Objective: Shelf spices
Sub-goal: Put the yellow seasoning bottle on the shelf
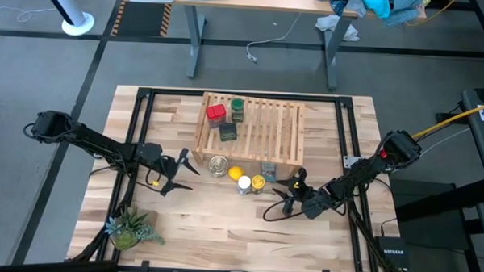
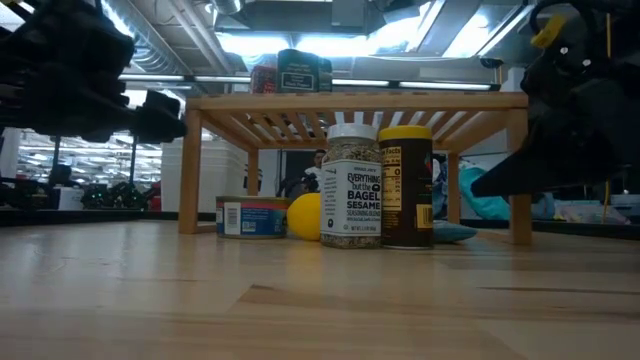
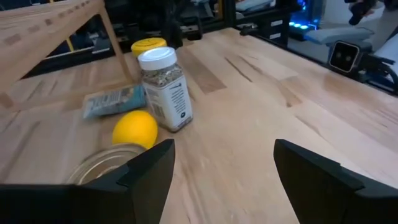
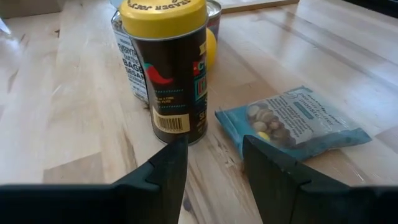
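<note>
On shelf (image 1: 258, 128): three spices | left gripper (image 1: 178, 172) released | right gripper (image 1: 291, 192) released, empty

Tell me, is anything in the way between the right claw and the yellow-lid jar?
Nothing visible. The right gripper is open and points straight at the yellow-lidded jar, with only bare table between. The blue packet lies off to the side.
</note>
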{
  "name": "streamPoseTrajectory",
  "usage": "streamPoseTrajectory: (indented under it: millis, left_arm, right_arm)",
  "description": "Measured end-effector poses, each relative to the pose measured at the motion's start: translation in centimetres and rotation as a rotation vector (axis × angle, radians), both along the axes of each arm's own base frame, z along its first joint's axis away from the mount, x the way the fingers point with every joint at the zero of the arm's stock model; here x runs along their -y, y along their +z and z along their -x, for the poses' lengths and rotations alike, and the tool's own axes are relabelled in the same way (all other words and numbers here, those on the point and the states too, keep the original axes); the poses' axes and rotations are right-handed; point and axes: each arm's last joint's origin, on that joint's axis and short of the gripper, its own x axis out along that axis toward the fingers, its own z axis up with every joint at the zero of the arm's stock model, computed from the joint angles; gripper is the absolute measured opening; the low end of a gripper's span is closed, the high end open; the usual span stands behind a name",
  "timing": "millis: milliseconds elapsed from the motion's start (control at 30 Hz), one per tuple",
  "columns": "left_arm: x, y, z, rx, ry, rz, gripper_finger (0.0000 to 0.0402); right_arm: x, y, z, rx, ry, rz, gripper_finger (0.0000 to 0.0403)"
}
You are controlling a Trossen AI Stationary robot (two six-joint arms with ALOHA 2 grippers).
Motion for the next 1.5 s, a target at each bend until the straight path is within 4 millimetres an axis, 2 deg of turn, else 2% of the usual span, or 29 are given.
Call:
streamPoseTrajectory:
  millis: [467,733,1100,1400,1500]
  left_arm:
    - [-1.1,1.8,0.7,0.114,-0.109,0.074,0.0266]
    - [-1.1,1.4,0.7,0.015,-0.074,0.233,0.0266]
    - [-1.1,-0.2,1.2,-0.164,-0.055,0.224,0.0266]
    - [-0.5,-0.5,3.6,-0.289,-0.088,0.221,0.0266]
    - [-0.4,-0.1,4.2,-0.276,-0.099,0.22,0.0266]
  right_arm:
    - [0.0,0.0,0.0,-0.005,0.009,0.002,0.016]
    - [-0.1,0.1,-0.1,0.012,0.009,-0.009,0.016]
    - [-0.2,0.5,-0.3,0.039,0.029,0.002,0.016]
    - [-0.4,0.6,-0.4,0.04,0.071,-0.037,0.016]
    - [-0.5,0.7,-0.5,0.056,0.071,-0.047,0.016]
